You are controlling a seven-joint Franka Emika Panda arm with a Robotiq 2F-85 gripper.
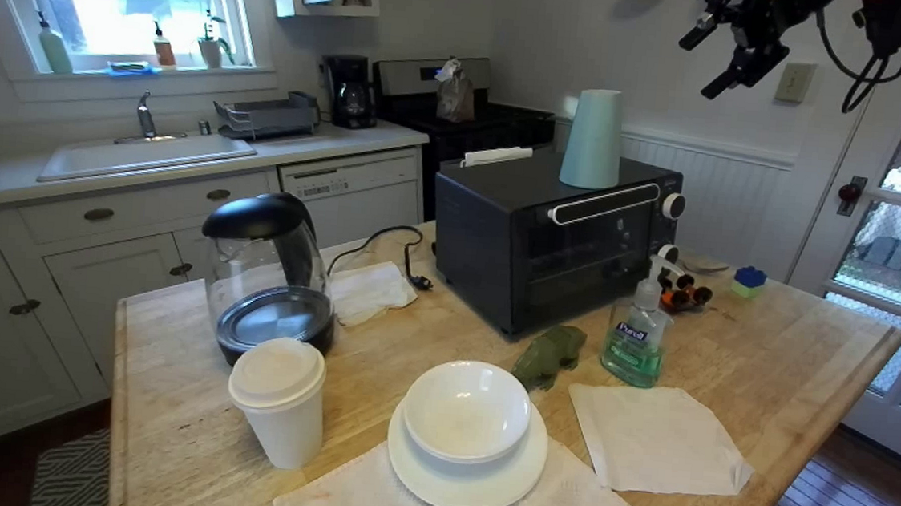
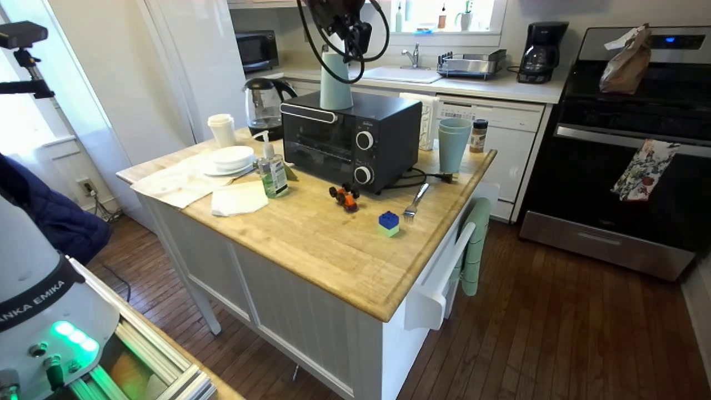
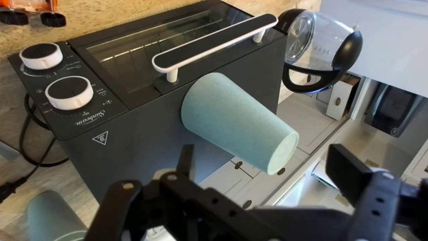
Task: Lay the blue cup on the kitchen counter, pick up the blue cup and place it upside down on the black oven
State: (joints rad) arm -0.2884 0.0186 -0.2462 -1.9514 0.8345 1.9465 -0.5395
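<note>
The blue cup stands upside down on top of the black oven, near its front edge. The cup shows in an exterior view, partly behind the arm's cable, and in the wrist view with its closed base towards me. My gripper is open and empty, up in the air and apart from the cup. In the wrist view its fingers are spread wide. The oven sits on the wooden kitchen counter. A similar blue cup stands upright on the counter beside the oven, partly seen in the wrist view.
A glass kettle and a white paper cup stand on one side of the oven. A white bowl on a plate, a frog toy and a soap bottle are in front. A fork and toy block lie near.
</note>
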